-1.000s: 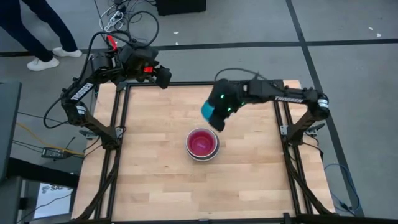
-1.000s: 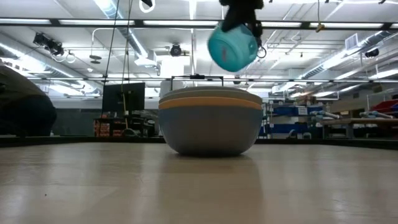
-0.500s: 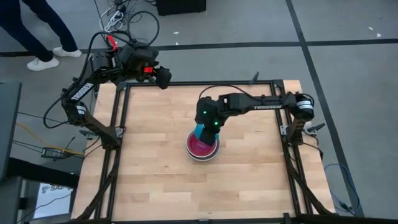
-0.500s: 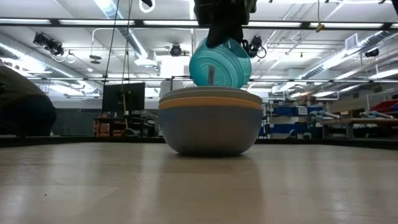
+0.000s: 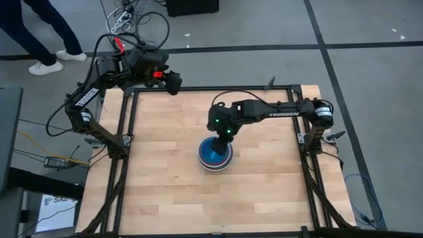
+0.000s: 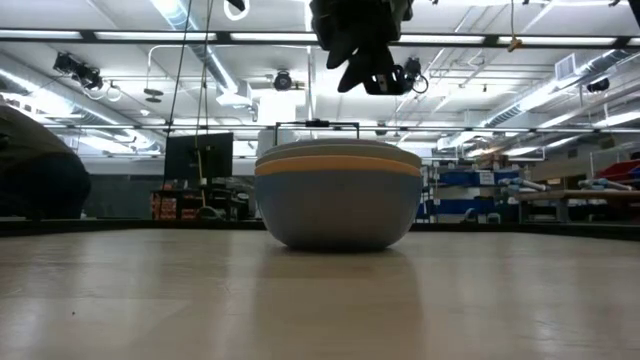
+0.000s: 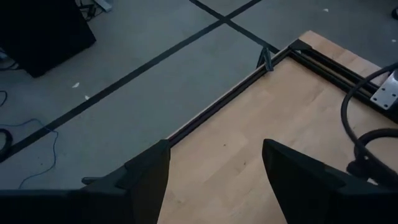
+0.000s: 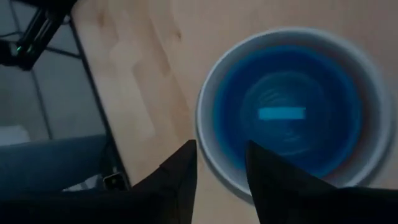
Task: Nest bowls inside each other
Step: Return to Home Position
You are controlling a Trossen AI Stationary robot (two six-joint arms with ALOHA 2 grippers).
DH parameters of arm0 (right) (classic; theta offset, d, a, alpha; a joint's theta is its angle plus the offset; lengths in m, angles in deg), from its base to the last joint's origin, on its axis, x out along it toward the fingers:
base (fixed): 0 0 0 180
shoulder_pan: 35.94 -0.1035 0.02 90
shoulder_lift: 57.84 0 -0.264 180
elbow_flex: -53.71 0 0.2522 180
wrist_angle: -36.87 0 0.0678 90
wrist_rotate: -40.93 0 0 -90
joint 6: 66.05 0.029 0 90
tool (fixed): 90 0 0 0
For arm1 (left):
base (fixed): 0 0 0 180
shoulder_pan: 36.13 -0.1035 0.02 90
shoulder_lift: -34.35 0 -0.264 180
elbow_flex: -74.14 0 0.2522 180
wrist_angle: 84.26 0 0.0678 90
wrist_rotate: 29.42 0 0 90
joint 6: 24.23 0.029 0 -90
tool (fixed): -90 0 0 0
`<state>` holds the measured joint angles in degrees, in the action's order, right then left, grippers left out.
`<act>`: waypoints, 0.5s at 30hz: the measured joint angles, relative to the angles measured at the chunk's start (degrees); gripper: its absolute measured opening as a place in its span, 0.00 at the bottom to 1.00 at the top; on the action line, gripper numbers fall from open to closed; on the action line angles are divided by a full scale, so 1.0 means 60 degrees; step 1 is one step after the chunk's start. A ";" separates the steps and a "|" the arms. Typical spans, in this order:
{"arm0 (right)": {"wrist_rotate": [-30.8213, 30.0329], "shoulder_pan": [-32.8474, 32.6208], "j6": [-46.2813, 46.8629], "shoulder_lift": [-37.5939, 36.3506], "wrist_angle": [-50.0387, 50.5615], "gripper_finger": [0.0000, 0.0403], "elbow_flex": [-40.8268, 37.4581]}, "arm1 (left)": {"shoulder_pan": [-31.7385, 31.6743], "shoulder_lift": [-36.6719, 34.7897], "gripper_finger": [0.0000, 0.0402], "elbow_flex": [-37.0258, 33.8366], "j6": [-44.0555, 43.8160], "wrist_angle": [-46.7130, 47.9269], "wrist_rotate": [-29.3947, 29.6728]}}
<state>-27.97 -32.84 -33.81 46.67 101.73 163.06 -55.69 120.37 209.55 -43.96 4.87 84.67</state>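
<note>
Pale wooden tabletop [image 5: 165,192], framed by black rails, carries one stack of nested round plastic bowls [image 5: 215,156] near its middle; no bowl is seen anywhere else. We read the stack from the outside in. A wide grey plastic bowl [image 6: 338,215] rests on the wood as the base, since the widest vessel must receive the rest. An orange bowl's rim [image 6: 338,167] shows as a band just above it in the low view. A translucent blue plastic bowl [image 8: 289,115] lies innermost on top, its floor facing the right wrist camera. Any bowls between these are hidden, and we cannot count them. The right gripper [image 5: 222,135] hangs directly over the stack, clear of the rims in the low view, its fingers [image 8: 180,177] spread with nothing between them. We judge this the posture of an arm whose load is delivered and which can rise without disturbing the nest. The left gripper [image 5: 173,82] waits over the table's left corner that lies uppermost in the high view, jaws parted and empty, placed well out of the working arm's path. We judge the nesting complete as far as can be seen, with only the retreat to rest to come.
</note>
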 joint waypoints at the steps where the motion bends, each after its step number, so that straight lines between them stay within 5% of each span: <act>1: -0.0194 0.0000 0.0060 -0.0047 0.0009 0.31 0.0000 | -0.0004 0.0000 0.66 0.0000 0.0000 0.0000 0.0000; 15: -0.3656 0.0429 -0.0317 -0.2139 -0.0573 0.29 0.0000 | -0.0003 0.0000 0.66 0.0000 0.0000 0.0278 -0.0029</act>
<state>-49.90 -30.27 -35.71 33.83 98.29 163.06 -55.70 120.37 209.55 -43.96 6.54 84.50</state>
